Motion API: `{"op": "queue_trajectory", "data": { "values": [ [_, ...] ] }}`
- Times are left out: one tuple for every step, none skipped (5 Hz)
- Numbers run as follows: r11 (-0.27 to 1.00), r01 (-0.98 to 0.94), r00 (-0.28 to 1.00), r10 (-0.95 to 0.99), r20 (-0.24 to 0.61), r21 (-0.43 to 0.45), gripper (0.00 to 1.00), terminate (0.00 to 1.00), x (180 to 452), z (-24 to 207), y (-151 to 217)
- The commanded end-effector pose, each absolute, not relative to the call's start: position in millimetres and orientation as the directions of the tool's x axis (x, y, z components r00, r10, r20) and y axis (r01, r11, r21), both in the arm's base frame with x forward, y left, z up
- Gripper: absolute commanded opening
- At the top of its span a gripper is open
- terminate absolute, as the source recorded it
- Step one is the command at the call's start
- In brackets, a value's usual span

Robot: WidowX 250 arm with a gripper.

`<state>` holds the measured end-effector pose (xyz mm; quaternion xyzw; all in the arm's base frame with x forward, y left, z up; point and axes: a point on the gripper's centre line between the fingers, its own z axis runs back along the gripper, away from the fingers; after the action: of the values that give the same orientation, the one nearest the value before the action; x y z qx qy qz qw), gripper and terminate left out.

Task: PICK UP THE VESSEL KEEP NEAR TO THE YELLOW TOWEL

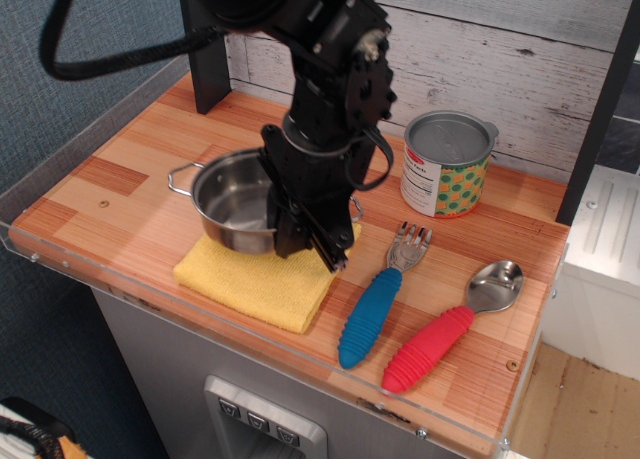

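The gripper [305,241] is clamped on the near rim of the vessel [235,201], fingers pointing down, and the pot hangs off to one side of it, over the yellow towel [250,277] that lies directly underneath. From where I stand I cannot tell whether the pot's base touches the cloth or floats just above it. The grip looks like a one-sided pinch on a shiny rim, so my worry is that the pot tips or slides out and drops onto the soft towel, landing tilted. Beyond the fingers, on the far side from the pot, sits a blue-handled fork [378,297], near enough that a swing that way could knock it. The tin can [446,165] stands well clear behind
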<state>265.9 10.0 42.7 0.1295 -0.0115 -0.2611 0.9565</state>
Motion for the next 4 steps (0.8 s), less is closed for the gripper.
{"op": "queue_trajectory", "data": {
  "values": [
    [0.828, 0.498, 0.859, -0.512, -0.015, 0.257, 0.00, 0.00, 278.8, 39.4, 3.7],
    [0.829, 0.501, 0.859, -0.511, -0.029, 0.249, 0.00, 0.00, 276.3, 34.9, 1.8],
    [0.839, 0.494, 0.864, -0.503, -0.023, 0.229, 0.00, 0.00, 273.5, 33.6, 1.6],
    [0.853, 0.484, 0.872, -0.489, -0.026, 0.197, 1.00, 0.00, 272.2, 33.5, 2.6]
  ]
}}
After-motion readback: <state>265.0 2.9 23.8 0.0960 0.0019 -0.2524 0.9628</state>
